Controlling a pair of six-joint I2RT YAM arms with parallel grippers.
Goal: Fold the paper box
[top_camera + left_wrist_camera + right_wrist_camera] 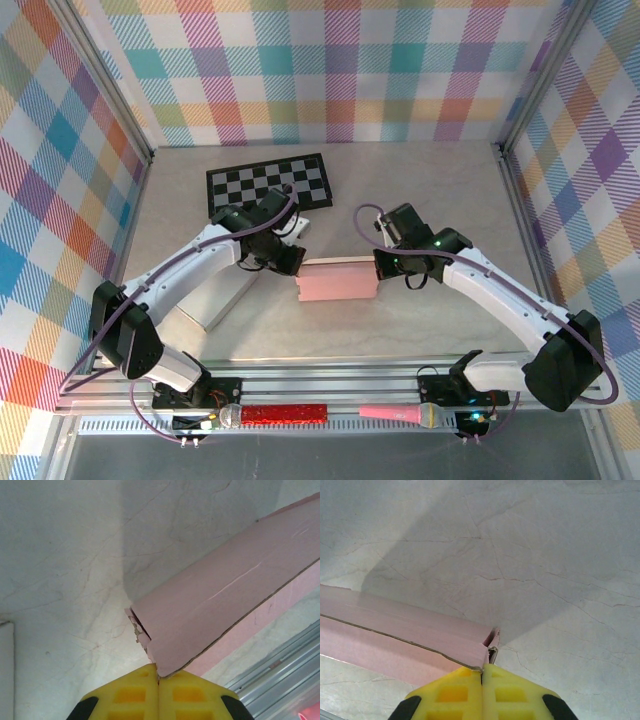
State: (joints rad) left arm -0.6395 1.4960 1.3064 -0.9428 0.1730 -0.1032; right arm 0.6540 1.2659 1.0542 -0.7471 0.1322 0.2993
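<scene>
**Arms.** The left arm [188, 270] and right arm [500, 292] are each presenting white link shells joined by black joint housings.

**Cabling.** A left purple cable [160, 278] is running along the left arm's links. A right purple cable [362, 222] is looping beside the right wrist housing.

**Indicators.** Small green lights [437, 243] are glowing on the right arm's black wrist housing.

**End effectors.** The left end effector [158, 674] and right end effector [482, 670] are showing yellow moulded fingers [127, 697] with recessed rectangular pockets. Black pieces are flanking them at the outer lower corners.
</scene>
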